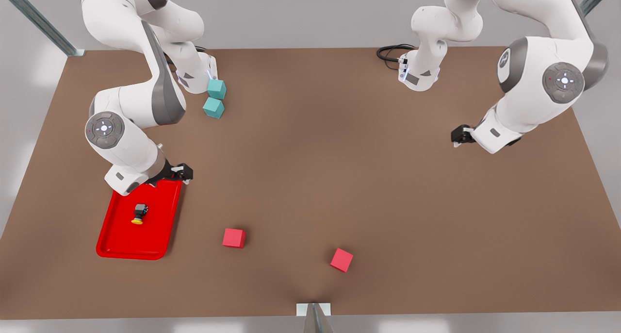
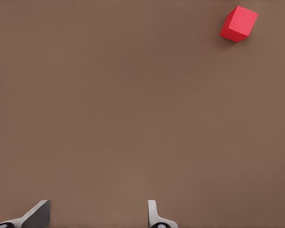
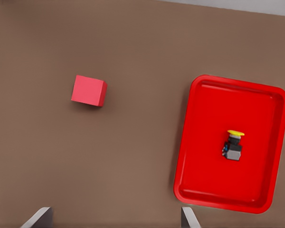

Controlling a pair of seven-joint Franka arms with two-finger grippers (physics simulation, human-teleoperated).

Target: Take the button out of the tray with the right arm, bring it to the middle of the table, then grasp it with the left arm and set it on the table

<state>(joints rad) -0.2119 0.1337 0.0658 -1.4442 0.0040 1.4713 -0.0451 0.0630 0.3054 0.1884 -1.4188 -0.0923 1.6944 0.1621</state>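
Observation:
The button (image 1: 139, 213) (image 3: 234, 146), a small dark box with a yellow cap, lies on its side inside the red tray (image 1: 160, 236) (image 3: 204, 142) at the front view's left. My right gripper (image 1: 186, 172) (image 3: 115, 221) hovers above the tray's far corner, open and holding nothing, apart from the button. My left gripper (image 1: 458, 135) (image 2: 96, 216) waits over bare table (image 1: 339, 153) at the front view's right, also open and holding nothing.
Two red cubes (image 1: 234, 238) (image 1: 341, 259) sit near the table's front edge; one red cube (image 3: 88, 90) lies beside the tray, another red cube (image 2: 238, 23) lies ahead of the left gripper. Two teal cubes (image 1: 216, 89) (image 1: 213, 108) stand by the right arm's base.

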